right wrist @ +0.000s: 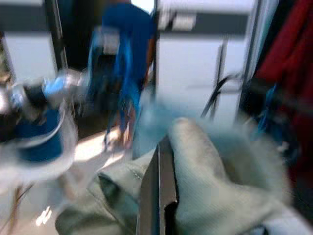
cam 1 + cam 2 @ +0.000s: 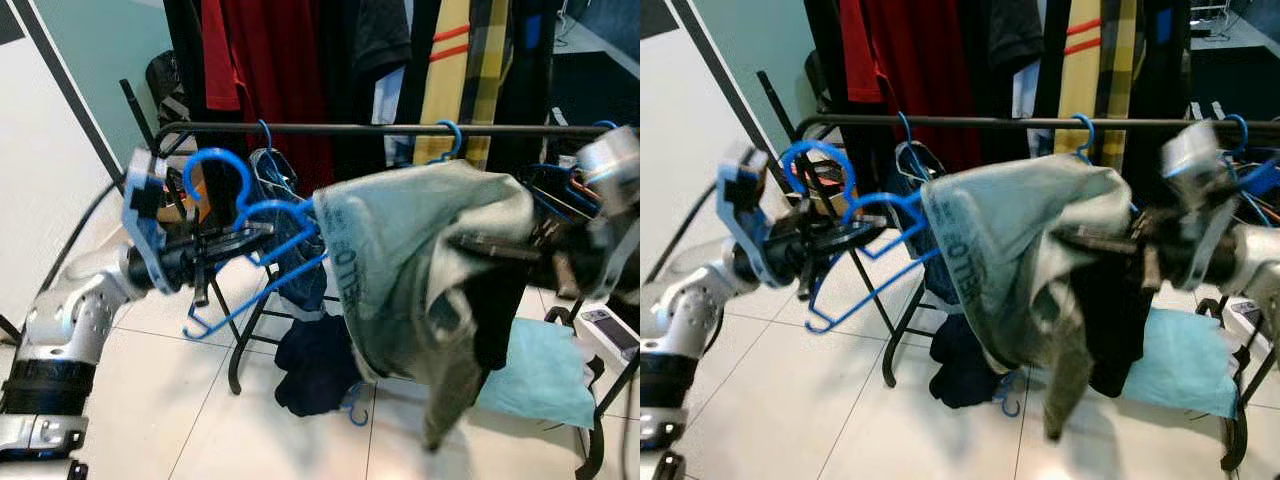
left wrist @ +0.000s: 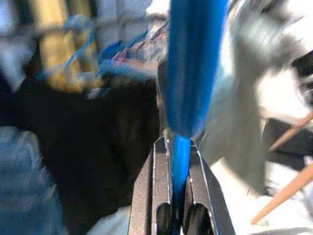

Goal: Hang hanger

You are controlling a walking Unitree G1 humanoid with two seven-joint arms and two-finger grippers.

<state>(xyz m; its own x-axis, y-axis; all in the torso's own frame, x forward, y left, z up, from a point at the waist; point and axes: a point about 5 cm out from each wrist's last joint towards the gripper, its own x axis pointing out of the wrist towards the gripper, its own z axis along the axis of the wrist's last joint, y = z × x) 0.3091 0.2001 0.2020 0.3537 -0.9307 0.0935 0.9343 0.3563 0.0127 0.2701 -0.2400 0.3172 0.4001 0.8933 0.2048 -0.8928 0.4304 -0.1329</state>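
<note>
Blue hanger (image 2: 262,232): held in front of the black rail (image 2: 400,129), below it, hook up.
Left gripper (image 2: 232,243): fingers pinched on the hanger's blue bar, seen close in the left wrist view.
Grey-green garment (image 2: 420,262): draped over the hanger's far end.
Right gripper (image 2: 500,247): fingers pressed into the garment's cloth, gripping a fold.
Dark clothes (image 2: 318,362): heaped on the tiled floor (image 2: 150,400) under the rail.

Both arms reach forward and inward, left hand (image 2: 232,243) clamped tight, right hand (image 2: 1102,240) seemingly pinched too.
</note>
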